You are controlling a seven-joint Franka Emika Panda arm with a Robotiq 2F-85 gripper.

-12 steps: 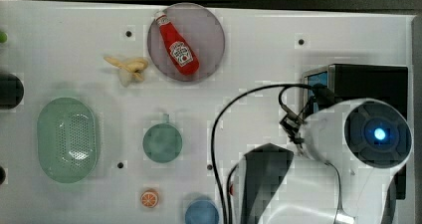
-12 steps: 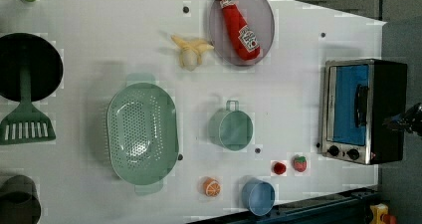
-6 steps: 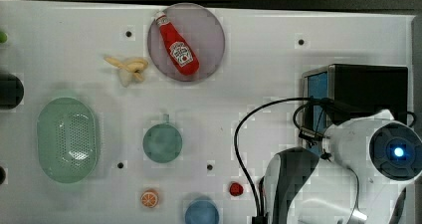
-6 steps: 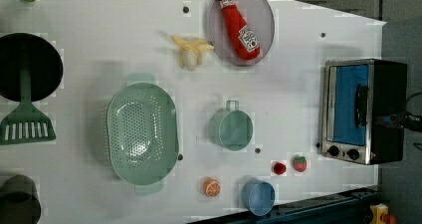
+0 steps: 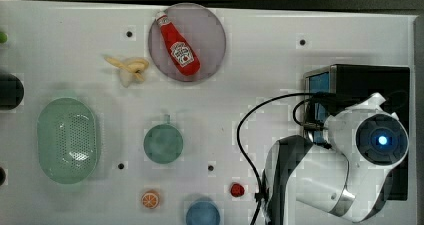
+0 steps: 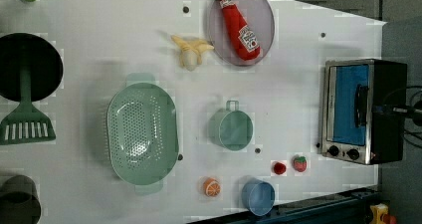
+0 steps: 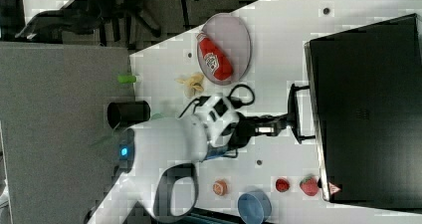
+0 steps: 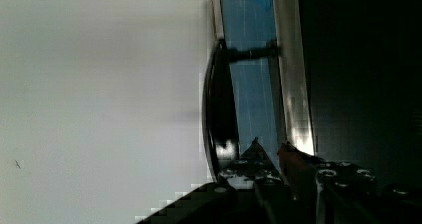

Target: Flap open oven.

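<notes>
Gripper [image 7: 284, 120] fingers narrowly parted, grasping nothing visible; oven [image 7: 368, 109] door handle [image 7: 294, 113] lies just beyond the jaws; door shut.

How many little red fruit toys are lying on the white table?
2: a round red fruit and a red strawberry, side by side in front of the silver toaster oven, near its knobs. The robot arm may hide others in some views.
</notes>
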